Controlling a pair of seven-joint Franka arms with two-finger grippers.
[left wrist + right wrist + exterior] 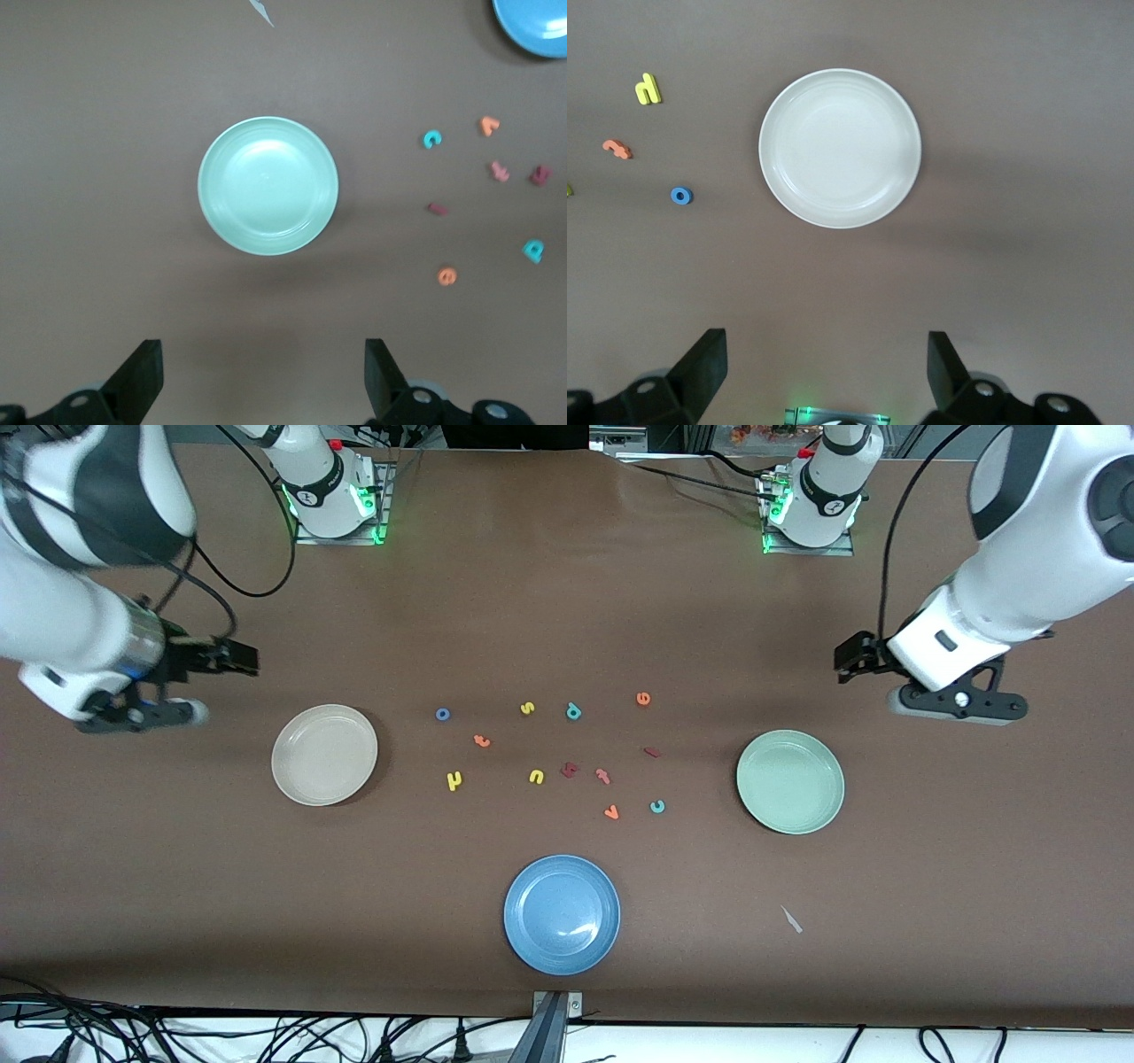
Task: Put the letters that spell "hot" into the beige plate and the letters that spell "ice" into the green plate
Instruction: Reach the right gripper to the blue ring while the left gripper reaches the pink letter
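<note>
Both arms are moving above the brown worktop [567, 620], and you can see each gripper spread wide with nothing between its fingers. The left gripper [263, 376] hangs over bare worktop near the green plate [790, 781], at the left arm's end; the right gripper [827, 372] hangs over bare worktop near the beige plate [324, 754], at the right arm's end. Both plates hold nothing.

Between the plates you find the foam letters scattered flat. The blue "o" [442, 714] lies farthest from the front camera of the "hot" set, with the orange "t" [481, 740] just nearer and the yellow "h" [454, 781] nearer again, all toward the beige plate. Toward the green plate lie the orange "e" [643, 699], the dark red "i" [652, 752] and the teal "c" [657, 807].

Among them sit a yellow "s" [527, 708], a teal "p" [573, 711], a yellow "u" [536, 777], an orange "v" [611, 812], a pinkish-red letter [603, 776] and a dark red piece [569, 770], possibly another letter. A blue plate [562, 914] lies nearest the front camera.
</note>
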